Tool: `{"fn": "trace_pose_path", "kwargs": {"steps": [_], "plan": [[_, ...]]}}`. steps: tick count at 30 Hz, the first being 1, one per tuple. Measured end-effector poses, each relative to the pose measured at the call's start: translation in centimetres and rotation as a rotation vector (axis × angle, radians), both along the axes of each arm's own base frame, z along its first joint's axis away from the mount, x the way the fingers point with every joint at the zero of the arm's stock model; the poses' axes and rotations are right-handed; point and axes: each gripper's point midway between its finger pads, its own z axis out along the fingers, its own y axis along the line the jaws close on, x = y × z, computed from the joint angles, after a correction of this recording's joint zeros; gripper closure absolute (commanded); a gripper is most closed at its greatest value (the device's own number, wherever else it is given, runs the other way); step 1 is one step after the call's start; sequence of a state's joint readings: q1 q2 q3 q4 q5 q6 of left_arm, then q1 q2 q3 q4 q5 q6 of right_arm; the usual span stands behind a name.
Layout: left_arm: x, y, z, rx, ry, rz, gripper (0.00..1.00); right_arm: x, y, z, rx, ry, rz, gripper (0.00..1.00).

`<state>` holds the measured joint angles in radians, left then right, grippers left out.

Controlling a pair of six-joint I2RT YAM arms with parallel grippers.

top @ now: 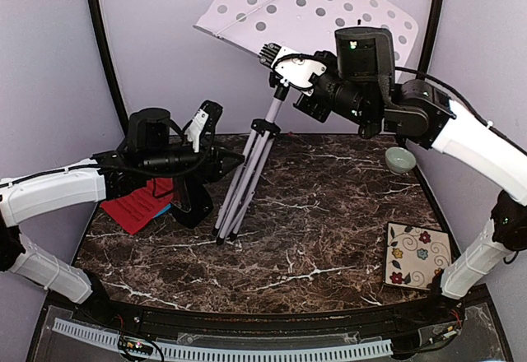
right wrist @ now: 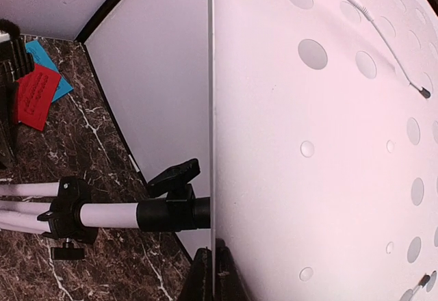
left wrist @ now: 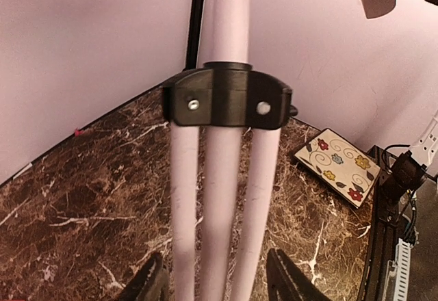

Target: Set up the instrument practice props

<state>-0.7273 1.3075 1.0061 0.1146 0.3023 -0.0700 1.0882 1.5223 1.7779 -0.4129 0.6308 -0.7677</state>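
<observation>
**We hold the music stand by its desk while the legs are not yet opened.**

Our right gripper (right wrist: pixel 213 279) has its jaws pressed together on the thin lower edge of the perforated desk (right wrist: pixel 328 144). We judge that this pinch keeps the music stand (top: pixel 247 169) upright, because its three legs are folded close together and could hardly carry it alone. Our left gripper (left wrist: pixel 219 284) has its jaws spread, one on each side of the legs below the black collar (left wrist: pixel 229 96), probably ready to pull a leg out. Left of the stand, near its feet, lie the red page (top: pixel 132 207) and the blue page (right wrist: pixel 42 53), so room is narrow there. Right of the stand there is more room on the table (top: pixel 329 206), as far as the bowl (top: pixel 400 160) and the tile (top: pixel 416 255).
</observation>
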Motion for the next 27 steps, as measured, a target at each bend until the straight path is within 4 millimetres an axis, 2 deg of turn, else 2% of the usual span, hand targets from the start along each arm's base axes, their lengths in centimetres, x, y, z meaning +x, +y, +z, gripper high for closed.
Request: {"fn": "trace_pose_path", "kwargs": {"steps": [4, 10, 18, 24, 27], "plan": [[-0.3, -0.8, 0.8, -0.003, -0.069, 0.002, 0.51, -1.1, 1.0, 1.2, -0.035, -0.086, 0.014, 1.00], [0.8, -0.3, 1.0, 0.017, -0.125, 0.071, 0.53, -2.8, 2.2, 2.2, -0.090, -0.175, 0.036, 1.00], [3.1, -0.5, -1.1, 0.094, -0.156, 0.136, 0.55, -4.1, 2.9, 2.8, -0.126, -0.224, 0.063, 1.00], [4.2, -1.3, -1.3, 0.137, -0.208, 0.152, 0.53, -4.4, 3.1, 2.6, -0.149, -0.232, 0.068, 1.00], [4.2, -1.9, -1.3, 0.158, -0.253, 0.136, 0.56, -4.4, 3.0, 2.5, -0.153, -0.235, 0.062, 1.00]]}}
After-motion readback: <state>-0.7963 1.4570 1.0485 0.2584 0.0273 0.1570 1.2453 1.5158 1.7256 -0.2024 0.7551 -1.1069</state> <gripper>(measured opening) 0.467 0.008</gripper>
